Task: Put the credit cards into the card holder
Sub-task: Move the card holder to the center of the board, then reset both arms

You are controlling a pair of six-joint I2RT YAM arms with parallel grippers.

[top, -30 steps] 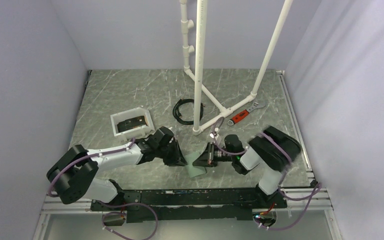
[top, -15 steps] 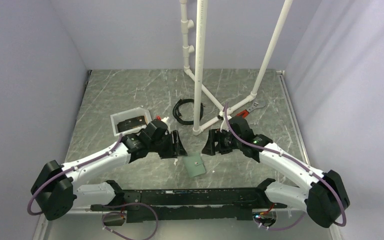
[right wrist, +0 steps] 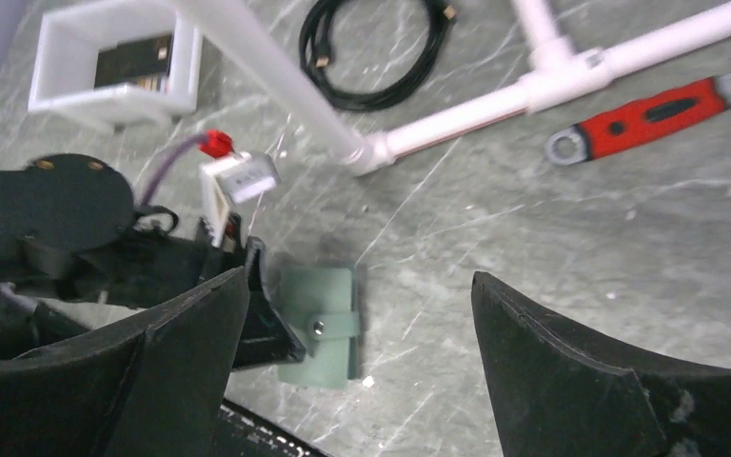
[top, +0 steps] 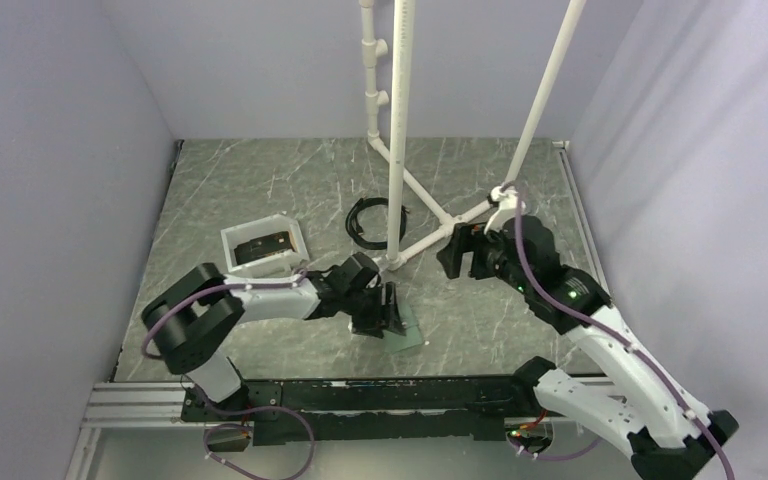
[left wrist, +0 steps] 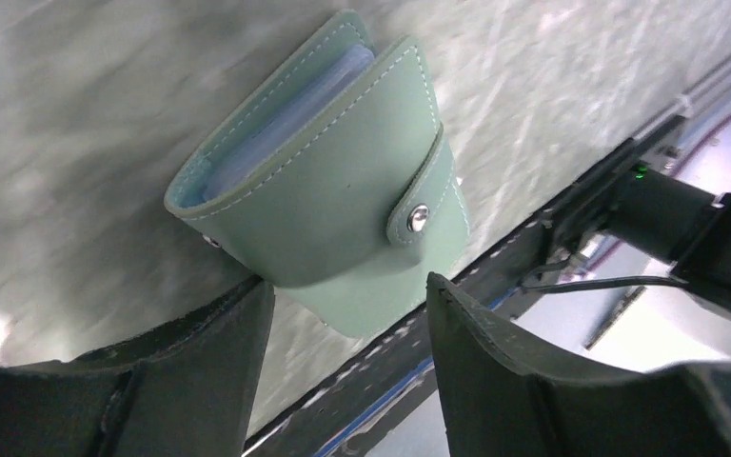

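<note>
Flat green card holder point(left wrist: 333, 190), white-stitched edges

White arms point(top: 270, 300), black joints point(top: 200, 320), purple cables point(top: 260, 286)

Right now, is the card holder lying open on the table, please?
No, the card holder is folded shut, with its strap snapped across the front.
</note>
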